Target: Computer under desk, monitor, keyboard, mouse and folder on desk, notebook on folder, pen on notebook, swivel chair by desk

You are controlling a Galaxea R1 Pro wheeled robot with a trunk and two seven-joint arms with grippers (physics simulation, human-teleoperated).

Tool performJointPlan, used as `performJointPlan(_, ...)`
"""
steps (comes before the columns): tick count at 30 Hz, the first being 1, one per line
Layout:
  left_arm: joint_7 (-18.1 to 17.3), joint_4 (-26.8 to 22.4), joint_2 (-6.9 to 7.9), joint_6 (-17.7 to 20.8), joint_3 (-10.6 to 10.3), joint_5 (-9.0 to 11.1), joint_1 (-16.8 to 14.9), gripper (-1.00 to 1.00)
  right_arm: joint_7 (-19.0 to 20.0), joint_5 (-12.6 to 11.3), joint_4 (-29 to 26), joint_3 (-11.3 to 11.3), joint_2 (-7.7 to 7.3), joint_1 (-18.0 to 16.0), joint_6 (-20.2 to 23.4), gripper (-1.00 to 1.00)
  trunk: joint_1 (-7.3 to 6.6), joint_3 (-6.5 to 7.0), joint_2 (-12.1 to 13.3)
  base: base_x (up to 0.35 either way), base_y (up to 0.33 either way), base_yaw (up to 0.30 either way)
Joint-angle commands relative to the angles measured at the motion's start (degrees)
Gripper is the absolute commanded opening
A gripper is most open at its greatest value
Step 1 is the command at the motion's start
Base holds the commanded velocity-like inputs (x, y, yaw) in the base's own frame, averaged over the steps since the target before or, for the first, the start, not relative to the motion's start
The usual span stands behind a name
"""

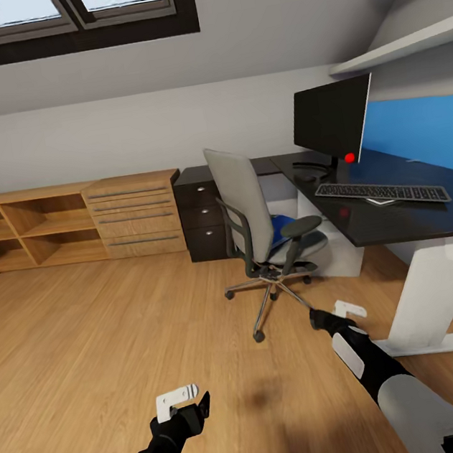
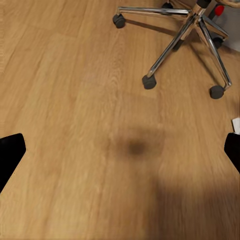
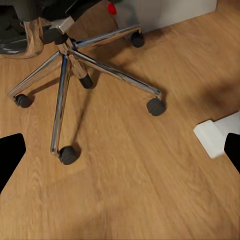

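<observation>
The swivel chair [image 1: 248,212] stands on the wood floor before the desk [image 1: 407,221], with the blue folder [image 1: 280,228] lying on its seat. On the black top are the monitor [image 1: 333,122], the keyboard [image 1: 381,193] and a small dark lump, likely the mouse [image 1: 307,178]. Under the desk behind the chair is the white, box-shaped computer [image 1: 335,250]. I cannot make out the notebook or the pen. My left gripper [image 1: 186,401] [image 2: 120,155] hangs open over bare floor. My right gripper [image 1: 335,312] [image 3: 120,155] is open low beside the chair's chrome base [image 3: 65,75].
A low light-wood cabinet [image 1: 74,224] with shelves and drawers runs along the back wall at left. The black drawer unit [image 1: 199,216] sits behind the chair. The desk's white leg [image 1: 429,294] and its foot [image 3: 216,134] lie close to my right arm. Wall shelves [image 1: 396,49] hang above the desk.
</observation>
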Motion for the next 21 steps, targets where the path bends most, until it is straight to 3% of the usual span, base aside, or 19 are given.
performJointPlan(1, 0.50, -0.09, 0.05, 0.21, -0.02, 0.61, 0.00, 1.00, -0.16, -0.30, -0.15, -0.14, 0.03, 0.00, 0.26, 1.00, 0.00, -0.04, -0.02, 0.115, 0.000, 0.000)
performJointPlan(21, 0.50, -0.09, 0.47, 0.29, 0.36, 0.61, 0.00, 1.00, -0.25, 0.10, 0.06, -0.14, -0.09, 0.01, -0.10, 1.00, 0.00, -0.04, -0.02, 0.237, -0.005, 0.000)
